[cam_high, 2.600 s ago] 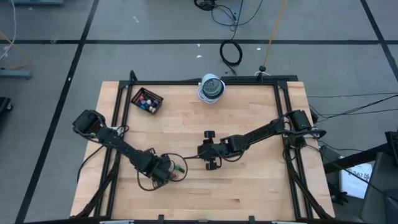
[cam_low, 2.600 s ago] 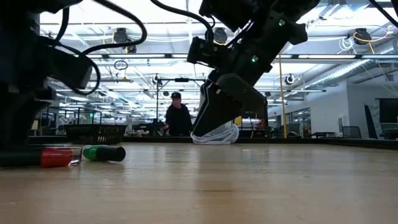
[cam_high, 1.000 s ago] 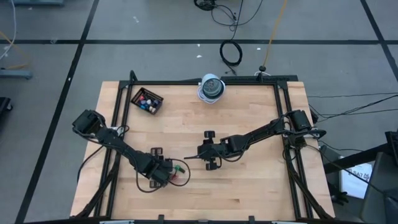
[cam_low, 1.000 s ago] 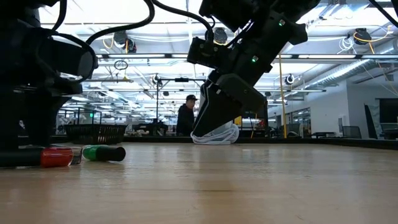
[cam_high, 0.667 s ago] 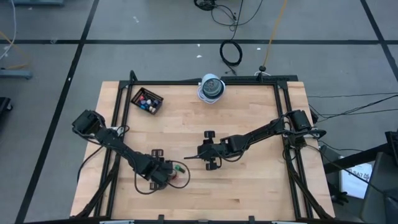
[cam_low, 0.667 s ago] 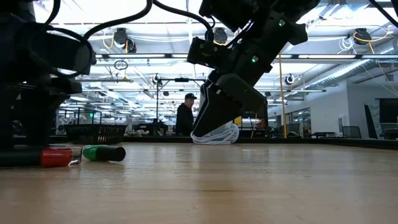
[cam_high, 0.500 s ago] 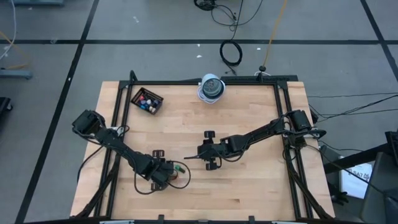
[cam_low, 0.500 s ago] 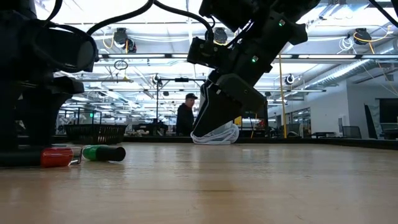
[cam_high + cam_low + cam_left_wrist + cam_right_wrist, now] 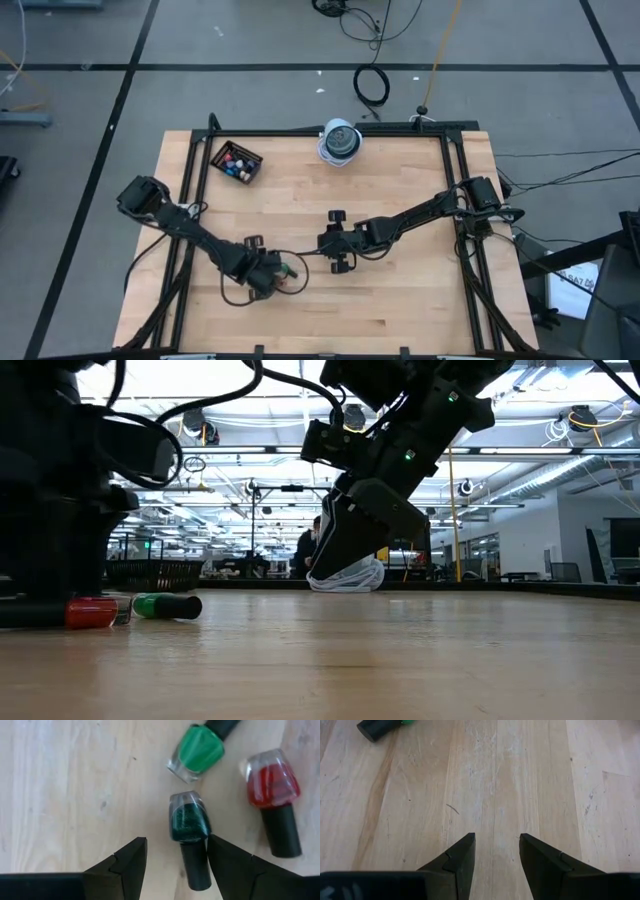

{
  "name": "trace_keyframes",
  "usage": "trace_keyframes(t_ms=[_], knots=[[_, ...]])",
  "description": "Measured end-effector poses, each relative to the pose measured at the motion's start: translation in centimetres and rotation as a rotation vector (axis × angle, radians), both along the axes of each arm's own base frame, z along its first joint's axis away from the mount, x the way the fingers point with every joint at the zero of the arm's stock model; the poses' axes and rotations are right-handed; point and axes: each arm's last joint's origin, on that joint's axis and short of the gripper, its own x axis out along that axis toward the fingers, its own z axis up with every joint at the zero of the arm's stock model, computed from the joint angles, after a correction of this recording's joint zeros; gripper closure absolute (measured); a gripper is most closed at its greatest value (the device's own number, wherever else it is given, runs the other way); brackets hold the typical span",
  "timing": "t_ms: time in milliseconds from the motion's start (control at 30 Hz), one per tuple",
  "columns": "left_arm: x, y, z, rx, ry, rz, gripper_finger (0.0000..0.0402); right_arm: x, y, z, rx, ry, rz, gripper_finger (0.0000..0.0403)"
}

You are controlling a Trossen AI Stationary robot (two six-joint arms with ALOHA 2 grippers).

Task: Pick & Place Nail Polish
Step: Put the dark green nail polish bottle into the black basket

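Three nail polish bottles lie on their sides on the table near its front left: a bright green one (image 9: pixel 197 750), a dark green one (image 9: pixel 189 820) and a red one (image 9: pixel 272 785). My left gripper (image 9: pixel 175 857) is open and low over them (image 9: pixel 264 274). The dark green bottle's black cap (image 9: pixel 196 867) lies between its fingers, close to one finger (image 9: pixel 225 862). My right gripper (image 9: pixel 335 243) is open and empty over the table's middle, above bare wood (image 9: pixel 497 845). The low view shows the red bottle (image 9: pixel 92 612) and a green one (image 9: pixel 165 606). My left gripper stands open from above around the dark green bottle's cap (image 9: pixel 200 870). The cap lies right beside one finger. I cannot tell whether they touch. The bottle lies flat on the table.
A small black tray (image 9: pixel 238 162) with several more bottles stands at the far left. A white bundle (image 9: pixel 341 140) sits at the far edge. Black frame rails (image 9: pixel 452 190) run along the table's sides. Bare wood lies to the near right.
My left gripper has shifted a little toward the table's right, closer over the three bottles. The bottles have stayed where they were.
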Motion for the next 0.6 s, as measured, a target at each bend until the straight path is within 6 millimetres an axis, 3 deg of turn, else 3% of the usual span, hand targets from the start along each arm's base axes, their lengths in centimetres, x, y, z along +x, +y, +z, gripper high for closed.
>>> trace_keyframes(t_ms=[167,533,600], knots=[[0.18,0.33,0.0,-0.007,0.005,0.013,0.0235,0.0,0.0,0.0,0.0,0.0,0.0,0.0257],[0.14,0.25,0.02,-0.036,0.015,0.029,0.0374,0.0,0.0,0.0,0.001,0.0,0.0,0.0257],[0.07,0.3,-0.07,-0.038,0.012,0.039,0.038,0.0,0.0,0.0,0.0,0.0,0.0,0.0257]])
